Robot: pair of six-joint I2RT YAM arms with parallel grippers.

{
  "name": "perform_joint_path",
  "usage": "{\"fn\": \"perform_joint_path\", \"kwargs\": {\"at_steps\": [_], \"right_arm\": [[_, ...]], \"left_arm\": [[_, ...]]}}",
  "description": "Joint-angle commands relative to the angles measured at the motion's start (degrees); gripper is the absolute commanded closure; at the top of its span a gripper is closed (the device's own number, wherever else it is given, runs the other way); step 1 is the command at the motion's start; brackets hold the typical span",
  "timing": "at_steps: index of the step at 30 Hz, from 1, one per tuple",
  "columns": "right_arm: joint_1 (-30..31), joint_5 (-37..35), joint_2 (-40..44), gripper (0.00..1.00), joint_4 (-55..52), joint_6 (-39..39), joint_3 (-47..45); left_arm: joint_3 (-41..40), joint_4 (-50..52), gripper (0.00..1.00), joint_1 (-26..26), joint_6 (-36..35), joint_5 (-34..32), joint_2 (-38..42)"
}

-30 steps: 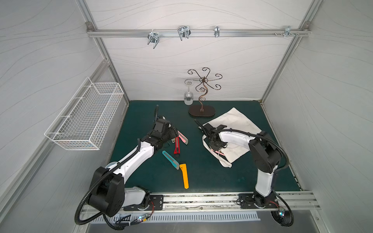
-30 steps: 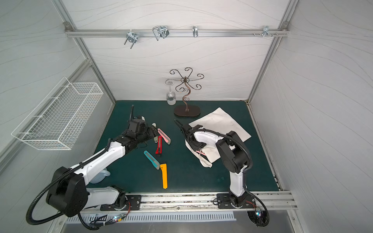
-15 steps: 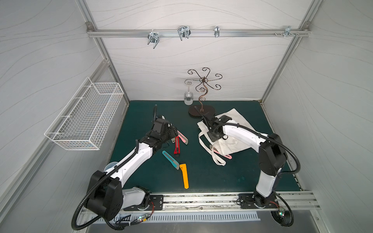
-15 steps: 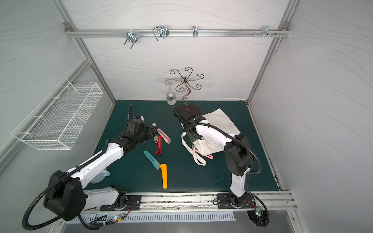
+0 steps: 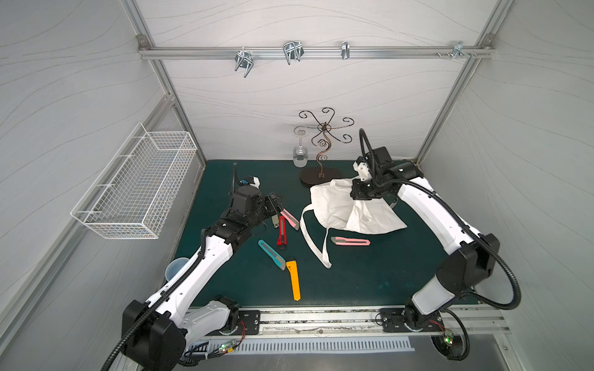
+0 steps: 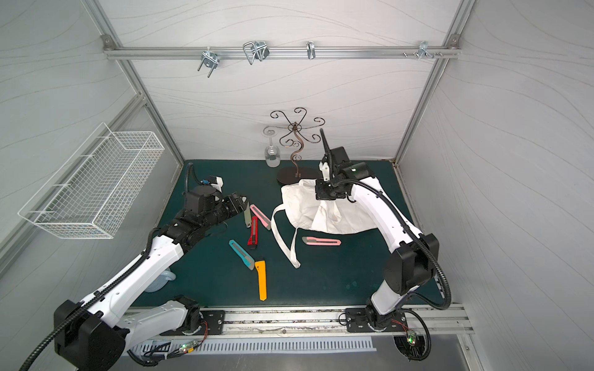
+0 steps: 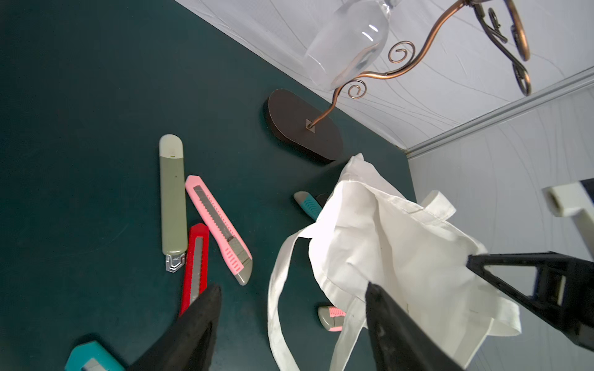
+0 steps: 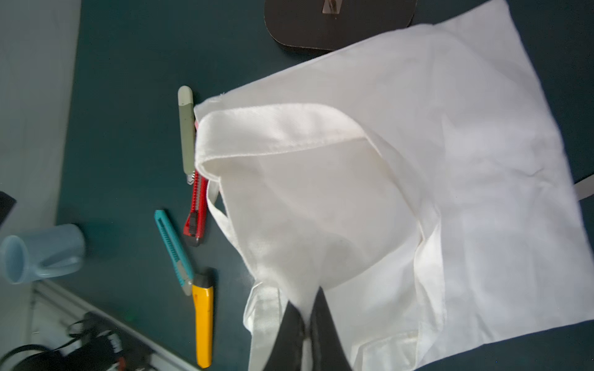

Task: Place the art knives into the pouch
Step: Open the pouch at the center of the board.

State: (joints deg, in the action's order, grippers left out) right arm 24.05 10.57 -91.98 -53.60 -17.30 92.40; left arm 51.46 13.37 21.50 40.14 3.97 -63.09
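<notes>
The right gripper (image 5: pixel 360 192) is clamped shut on the upper edge of the pouch (image 5: pixel 353 215), right of centre in both top views. The cloth is lifted there while the rest is left sagging onto the green mat (image 5: pixel 353 282). In the right wrist view its dark fingers (image 8: pixel 289 337) are seen pinched together on a fold of white fabric. One long handle (image 5: pixel 313 244) is trailed down across the mat toward the bottom of the frame.

Over to the left gripper (image 5: pixel 276 204), left of centre: it is spread wide, nothing is gripped, and it is poised over a cluster of knives. The mat is not touched.

All the knives are found lying on the mat, outside the pouch. Beside the open fingers a grey-green knife (image 6: pixel 247 216), a pink knife (image 5: pixel 290 219) and a red knife (image 5: pixel 281 233) are packed close together. Lower in the frame a teal knife (image 5: pixel 271 254) is laid tip to tip with a yellow knife (image 5: pixel 294 279). A second pink knife (image 5: pixel 350 241) is seen just below the pouch's sagging edge. In the left wrist view another teal end (image 7: pixel 307 205) is glimpsed, partly covered by the cloth.

At the back a curly metal stand (image 5: pixel 318 176) is set just beyond the pouch, with a glass (image 5: pixel 299 154) hung upside down from it. A pale blue cup (image 5: pixel 175 268) is tucked behind the left arm, and a wire basket (image 5: pixel 135 189) is fixed to the left wall.
</notes>
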Motion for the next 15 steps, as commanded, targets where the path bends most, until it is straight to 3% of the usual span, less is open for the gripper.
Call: {"fn": "perform_joint_path", "kwargs": {"at_steps": [1, 5, 15], "right_arm": [[-2.8, 14.6, 2.2, 1.0, 4.3, -4.5, -1.4], [-4.3, 20.8, 2.1, 1.0, 6.5, -6.7, -0.8], [-5.9, 23.4, 2.3, 1.0, 6.6, -8.4, 3.5]], "left_arm": [[0.7, -4.3, 0.27, 0.5, 2.9, 4.2, 1.0], [-0.1, -6.8, 0.27, 2.5, 4.7, 5.8, 0.6], [-3.6, -16.4, 0.27, 7.5, 11.4, 10.0, -4.4]]}}
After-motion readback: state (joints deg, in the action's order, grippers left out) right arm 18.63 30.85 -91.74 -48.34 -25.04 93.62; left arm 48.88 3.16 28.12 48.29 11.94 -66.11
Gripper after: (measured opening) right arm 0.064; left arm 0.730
